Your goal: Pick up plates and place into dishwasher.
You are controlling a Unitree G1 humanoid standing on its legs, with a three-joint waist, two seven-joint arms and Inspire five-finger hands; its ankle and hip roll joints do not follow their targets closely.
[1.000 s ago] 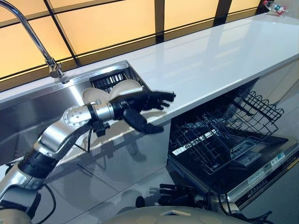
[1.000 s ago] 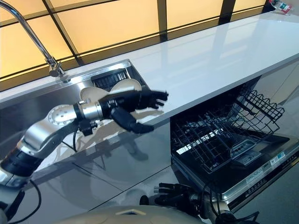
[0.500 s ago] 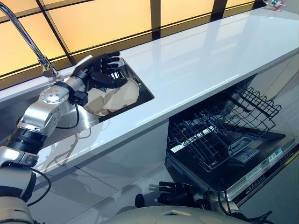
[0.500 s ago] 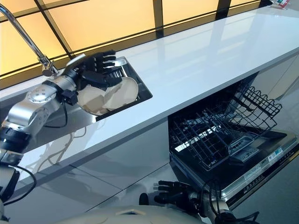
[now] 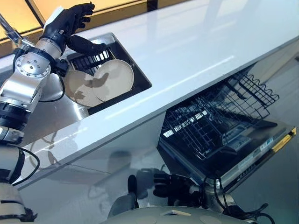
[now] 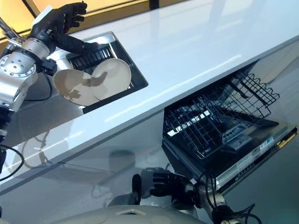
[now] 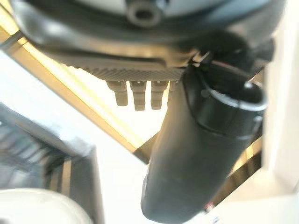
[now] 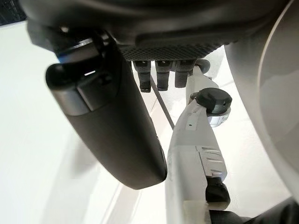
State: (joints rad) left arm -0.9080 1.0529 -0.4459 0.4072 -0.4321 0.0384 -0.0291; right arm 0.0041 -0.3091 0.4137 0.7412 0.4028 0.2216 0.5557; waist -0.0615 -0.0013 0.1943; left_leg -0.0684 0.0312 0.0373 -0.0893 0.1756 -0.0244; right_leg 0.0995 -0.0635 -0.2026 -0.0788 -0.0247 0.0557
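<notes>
Left hand [image 5: 65, 21] above sink [image 5: 135, 70], far left, fingers spread, empty. Two plates [image 5: 112, 79] upright in sink. Right hand [image 6: 163, 182] low, fingers relaxed, near dishwasher rack [image 5: 210, 121].

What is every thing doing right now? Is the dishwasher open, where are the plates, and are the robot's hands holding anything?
Dishwasher door: open, folded down.
Dishwasher rack: pulled out, no plates in it.
Plates: two, leaning in the sink, overlapping, not held.
Sink: holds the plates and a dark rack.
Left hand: raised above the sink, fingers open, holding nothing.
Right hand: low in front of the dishwasher, holding nothing.
</notes>
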